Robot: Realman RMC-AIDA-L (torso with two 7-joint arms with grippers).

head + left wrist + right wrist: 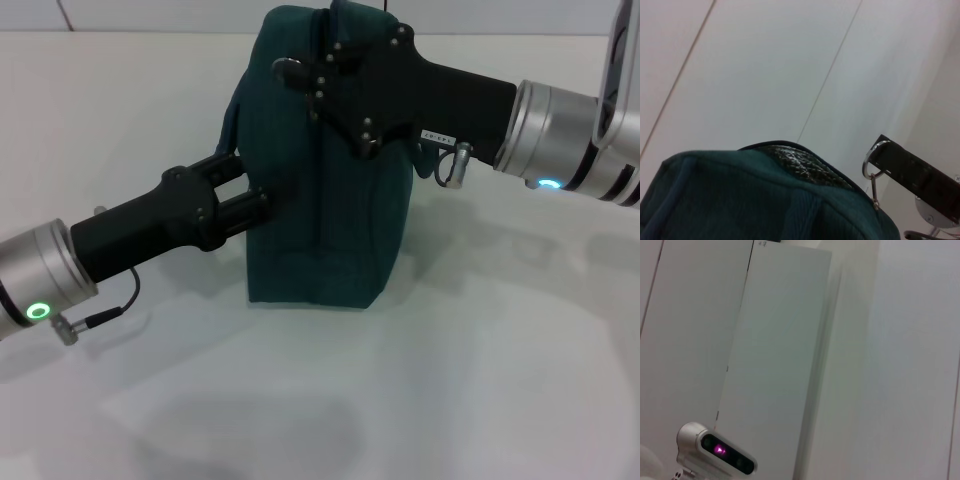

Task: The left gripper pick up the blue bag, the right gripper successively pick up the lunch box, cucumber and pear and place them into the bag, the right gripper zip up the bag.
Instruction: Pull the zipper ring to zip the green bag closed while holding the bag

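The blue bag (320, 215) is stood upright at the centre of the white surface (300, 400), the left hand closing at its 9 o'clock side, while the right hand (300, 75), its white label (437, 134) unreadable, is laid across the top from 3 o'clock, fingers pinched at the zip.

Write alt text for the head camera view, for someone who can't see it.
A dark blue-green bag stands upright on a white table with a black gripper on each side. The left gripper reaches in low against the bag's side, while the right gripper sits at its top edge. No lunch box, cucumber or pear is in sight.
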